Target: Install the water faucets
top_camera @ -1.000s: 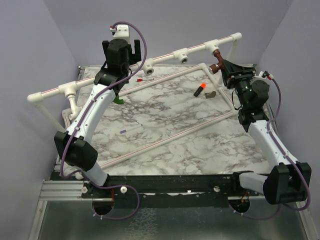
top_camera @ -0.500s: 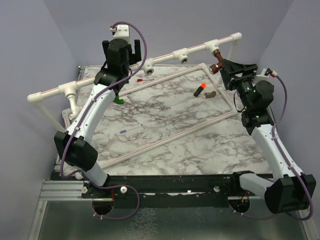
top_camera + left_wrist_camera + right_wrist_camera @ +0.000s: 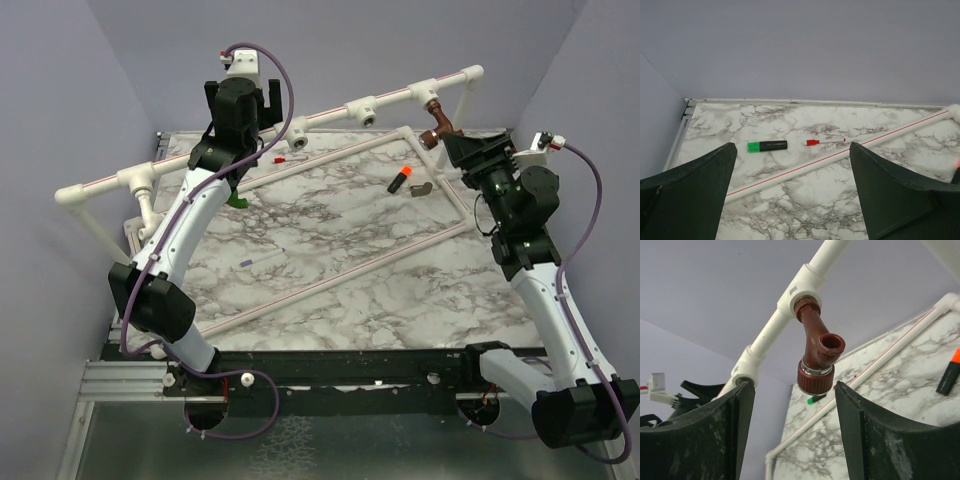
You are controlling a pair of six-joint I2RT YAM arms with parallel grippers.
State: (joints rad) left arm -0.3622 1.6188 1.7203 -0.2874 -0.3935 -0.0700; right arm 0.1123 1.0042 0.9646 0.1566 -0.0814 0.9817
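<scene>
The right jaws [image 3: 792,390] stand open, one dark finger on each side of the reddish-brown faucet [image 3: 817,352] and neither touching it. The faucet hangs from a white tee [image 3: 802,287] of the raised pipe, its upper end seated in the tee's downward outlet. Its round spout mouth faces the wrist camera and its ribbed cap, with a metal ring, is at the bottom. From above, these jaws sit just beside the faucet at the far right of the table [image 3: 360,280], with the right arm reaching up from the near right corner.

The left jaws [image 3: 790,150] are wide open and hold nothing. They are raised over the far left of the table and aimed at the back wall. Past them on the marble lie a green-capped highlighter [image 3: 767,146], a red-capped pen [image 3: 825,142] and a white pipe with a red stripe [image 3: 840,156].

A scrap of green [image 3: 236,198] shows from under the left arm; what it is cannot be told. An orange-and-black marker [image 3: 400,180] and a grey-brown bent piece [image 3: 422,189] lie near each other on the table in front of the mounted faucet. Two more tees along the raised pipe [image 3: 330,113] have open outlets.
</scene>
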